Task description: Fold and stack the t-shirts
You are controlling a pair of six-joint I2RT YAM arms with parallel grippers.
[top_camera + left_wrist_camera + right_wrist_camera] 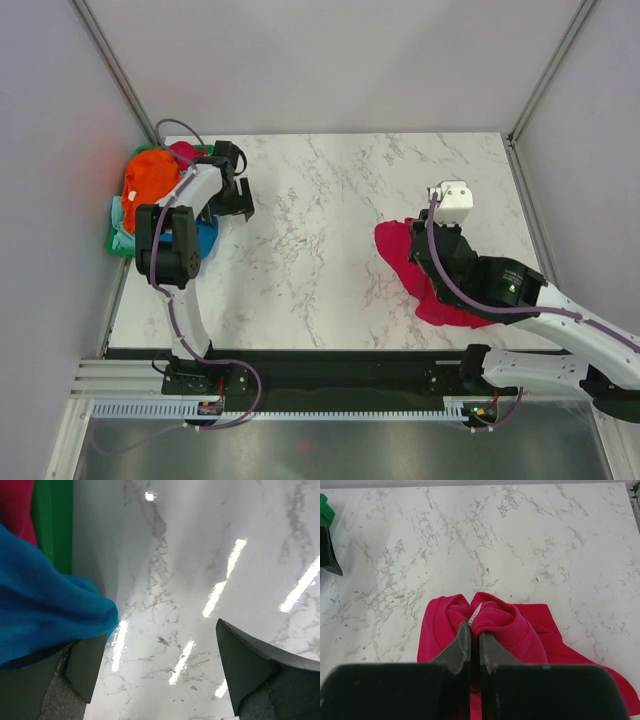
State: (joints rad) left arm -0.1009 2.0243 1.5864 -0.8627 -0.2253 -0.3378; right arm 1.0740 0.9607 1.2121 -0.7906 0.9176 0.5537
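- Top view: a green plastic basket [113, 243] sits at the far-left edge of the white marble surface [320, 220]. An orange cloth t-shirt [150, 178], a blue cloth t-shirt [205, 240] and a pale mint cloth t-shirt [120, 215] are heaped in and over it. This reads as the unsorted supply pile.
- A magenta-red cloth t-shirt [398, 250] hangs from the right gripper over the right half of the surface, well apart from the pile and partly under the right arm. It is probably held apart there to get flat room for folding.
- Left wrist view: the left fingers [245, 670] are spread wide, with only bare surface between them.
- The blue cloth t-shirt drapes against the outer side of one finger, touching but not gripped. The basket wall shows just beyond it.
- Judgement: the left arm moves open beside the pile, likely to help hold the magenta-red shirt.
- Right wrist view: the right fingers [461, 647] are closed to a thin slit and pinch a raised ridge of the magenta-red cloth t-shirt at their tips. The rest of it hangs down from them.
- Cannot tell whether the pinched part is hem, sleeve or mid-body.
- Judgement: the shirt is not yet spread flat and no stack exists, so the task is at an early stage.
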